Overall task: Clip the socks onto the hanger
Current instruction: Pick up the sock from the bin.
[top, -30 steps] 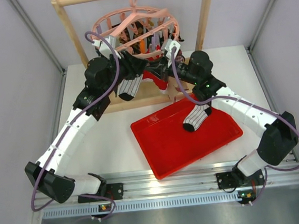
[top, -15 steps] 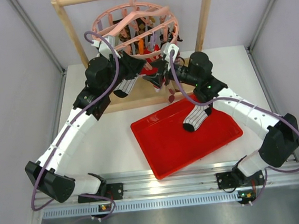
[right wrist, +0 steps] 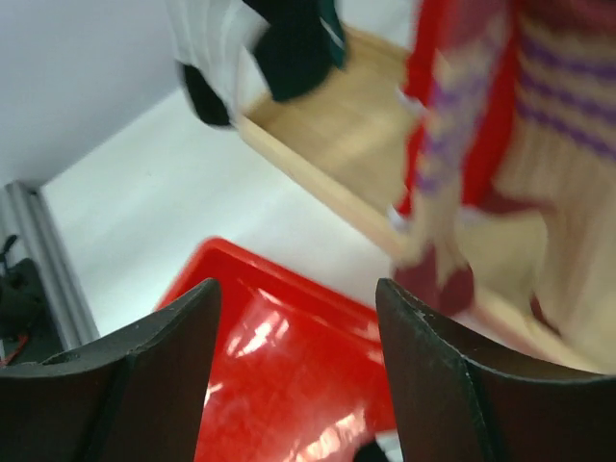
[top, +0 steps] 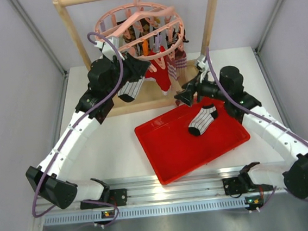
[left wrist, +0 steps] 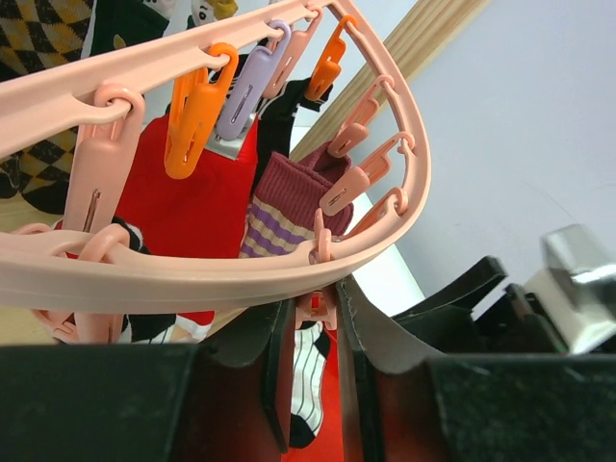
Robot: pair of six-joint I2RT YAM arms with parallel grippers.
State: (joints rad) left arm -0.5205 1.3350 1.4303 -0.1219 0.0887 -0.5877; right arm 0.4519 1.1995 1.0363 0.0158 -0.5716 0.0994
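Note:
The pink hanger (top: 112, 14) hangs from the wooden rack. My left gripper (top: 138, 68) is raised under its ring (left wrist: 192, 274). In the left wrist view the gripper (left wrist: 315, 308) is shut on a pink peg (left wrist: 319, 306). One striped sock (top: 131, 88) dangles to the left of that peg (left wrist: 310, 385). The other striped sock (top: 202, 120) lies in the red tray (top: 169, 157). My right gripper (top: 183, 97) is open and holds nothing, hovering over the tray's far edge beside the rack base. In the right wrist view, red tray (right wrist: 279, 375) shows between its jaws (right wrist: 298, 298).
Wooden rack frame (top: 210, 17) with its base board (top: 142, 103) stands at the back. A red sock (top: 161, 74), a purple-striped sock (top: 179, 58) and other socks hang from the pegs. Metal walls close both sides.
The right gripper opened and pulled back from the hanger, down and to the right, above the tray's far edge. The left gripper stayed at the peg. The hanger swung slightly.

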